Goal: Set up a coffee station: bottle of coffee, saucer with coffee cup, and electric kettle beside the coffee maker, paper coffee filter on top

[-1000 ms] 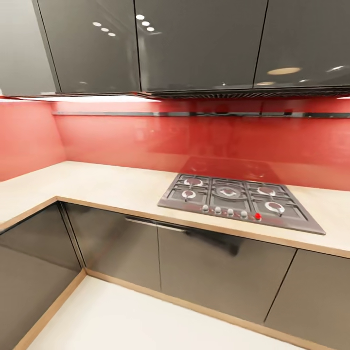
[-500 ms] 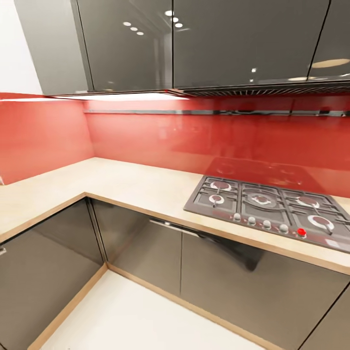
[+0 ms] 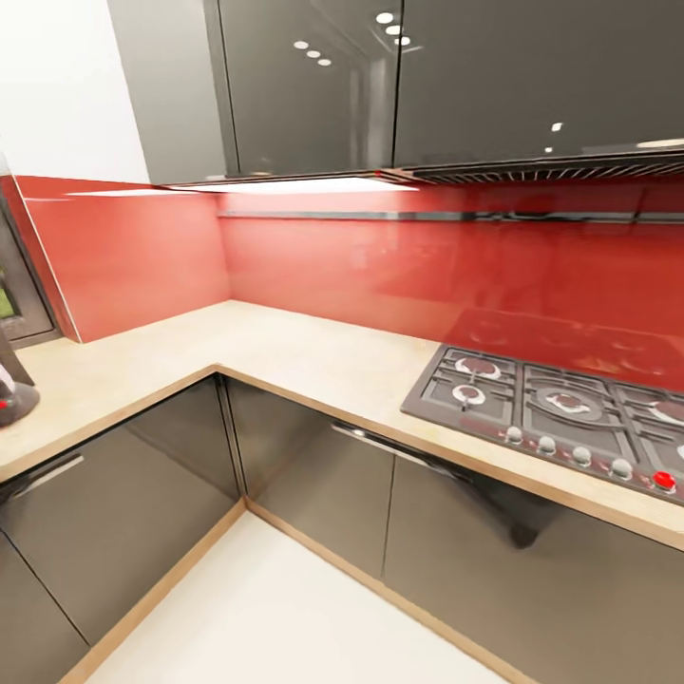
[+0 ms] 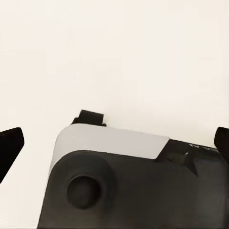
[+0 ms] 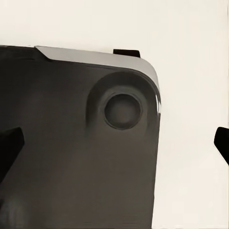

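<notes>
The countertop (image 3: pixel 285 356) wraps the corner, with the stove (image 3: pixel 560 413) at my three o'clock. My left gripper (image 4: pixel 114 143) and right gripper (image 5: pixel 114 143) both hang spread wide, holding nothing.

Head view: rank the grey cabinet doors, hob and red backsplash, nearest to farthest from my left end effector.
1. Grey cabinet doors, under the countertop, at the front.
2. Hob, set in the countertop, right side.
3. Red backsplash, on the wall behind the hob.
</notes>
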`<state>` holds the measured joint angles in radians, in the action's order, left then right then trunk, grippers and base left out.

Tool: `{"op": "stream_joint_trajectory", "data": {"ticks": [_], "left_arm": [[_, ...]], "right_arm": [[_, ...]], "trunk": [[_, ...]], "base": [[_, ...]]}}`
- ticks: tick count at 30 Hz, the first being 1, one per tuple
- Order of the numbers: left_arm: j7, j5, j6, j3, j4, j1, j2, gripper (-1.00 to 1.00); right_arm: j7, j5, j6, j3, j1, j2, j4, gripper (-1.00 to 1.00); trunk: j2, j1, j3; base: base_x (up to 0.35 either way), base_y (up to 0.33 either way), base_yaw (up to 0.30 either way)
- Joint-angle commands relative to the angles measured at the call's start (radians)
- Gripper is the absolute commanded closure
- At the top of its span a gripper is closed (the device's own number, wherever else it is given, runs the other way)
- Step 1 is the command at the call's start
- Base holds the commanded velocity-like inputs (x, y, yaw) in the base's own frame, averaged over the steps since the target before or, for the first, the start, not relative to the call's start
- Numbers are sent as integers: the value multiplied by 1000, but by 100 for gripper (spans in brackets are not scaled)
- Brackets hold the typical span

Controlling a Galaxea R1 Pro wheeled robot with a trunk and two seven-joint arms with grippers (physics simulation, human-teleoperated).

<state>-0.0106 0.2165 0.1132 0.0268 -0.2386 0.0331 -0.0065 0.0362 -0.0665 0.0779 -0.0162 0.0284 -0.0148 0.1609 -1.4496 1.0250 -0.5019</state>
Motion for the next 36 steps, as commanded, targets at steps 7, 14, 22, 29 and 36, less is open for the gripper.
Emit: {"op": "stream_joint_trajectory", "data": {"ticks": [7, 14, 22, 29, 36], "left_arm": [[-4, 67, 13, 5, 7, 1, -2, -100], [-3, 72, 111, 0, 35, 1, -2, -100], [-3, 79, 119, 7, 47, 1, 2, -100], [-3, 80, 120, 7, 47, 1, 3, -100], [-3, 80, 120, 8, 47, 1, 3, -100]], "right_arm": [[31, -10, 13, 2, 1, -2, 2, -100], [33, -6, 46, -1, 1, 0, 1, -100], [33, -3, 90, -2, 1, 0, -3, -100], [34, -4, 92, -2, 1, 0, -4, -100], [34, -3, 92, -2, 1, 0, -4, -100]], "trunk": [[0, 0, -5], [0, 0, -9], [0, 0, -10], [0, 0, -10], [0, 0, -10]], "base": [[0, 0, 275], [0, 6, 252], [0, 234, 165], [0, 289, 284], [-65, 308, 288]]}}
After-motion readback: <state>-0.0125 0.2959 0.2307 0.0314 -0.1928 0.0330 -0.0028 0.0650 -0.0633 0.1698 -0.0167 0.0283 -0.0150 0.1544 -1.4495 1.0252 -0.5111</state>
